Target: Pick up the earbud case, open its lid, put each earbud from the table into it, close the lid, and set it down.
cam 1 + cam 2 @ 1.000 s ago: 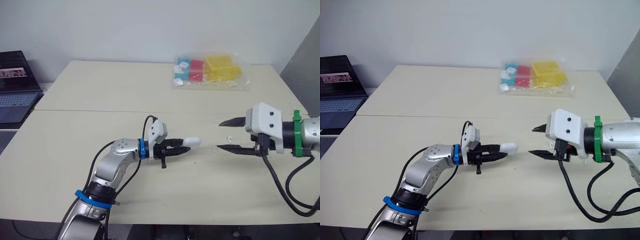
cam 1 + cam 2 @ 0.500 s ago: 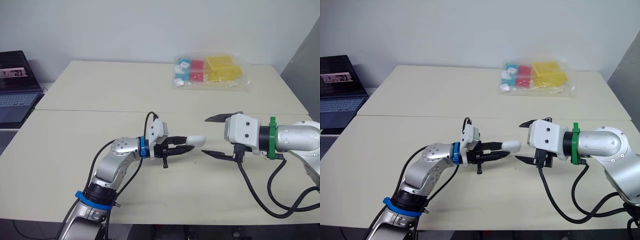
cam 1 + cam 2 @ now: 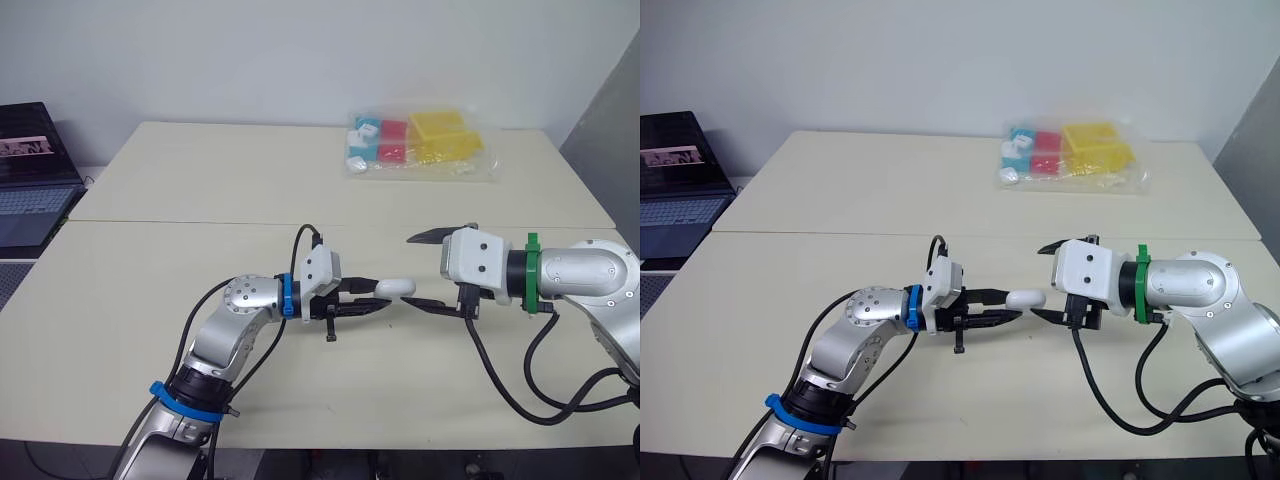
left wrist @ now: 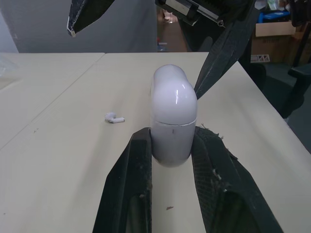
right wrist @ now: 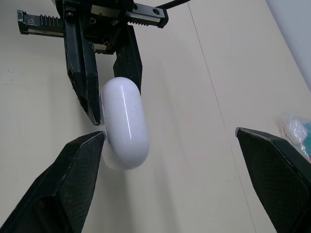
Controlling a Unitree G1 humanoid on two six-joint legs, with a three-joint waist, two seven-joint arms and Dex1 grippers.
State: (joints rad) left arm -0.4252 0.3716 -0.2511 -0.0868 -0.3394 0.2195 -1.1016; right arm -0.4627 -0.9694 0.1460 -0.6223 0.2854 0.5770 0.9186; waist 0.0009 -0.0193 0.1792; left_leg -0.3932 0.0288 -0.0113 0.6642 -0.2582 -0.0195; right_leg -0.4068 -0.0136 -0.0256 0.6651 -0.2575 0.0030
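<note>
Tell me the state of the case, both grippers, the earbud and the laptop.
White oval earbud case: lid shut, clamped by its lower half.
Left gripper: shut on the case.
Right gripper: open wide, one of its fingers right at the case.
Small white earbud: lying loose on the cream table.
Black laptop: open, screen lit.

A glossy white earbud case [image 4: 173, 116], lid closed, is held by the left gripper [image 3: 373, 297] above the table [image 4: 58, 160]. One small white earbud [image 4: 114, 118] is seen lying on the table nearby.
</note>
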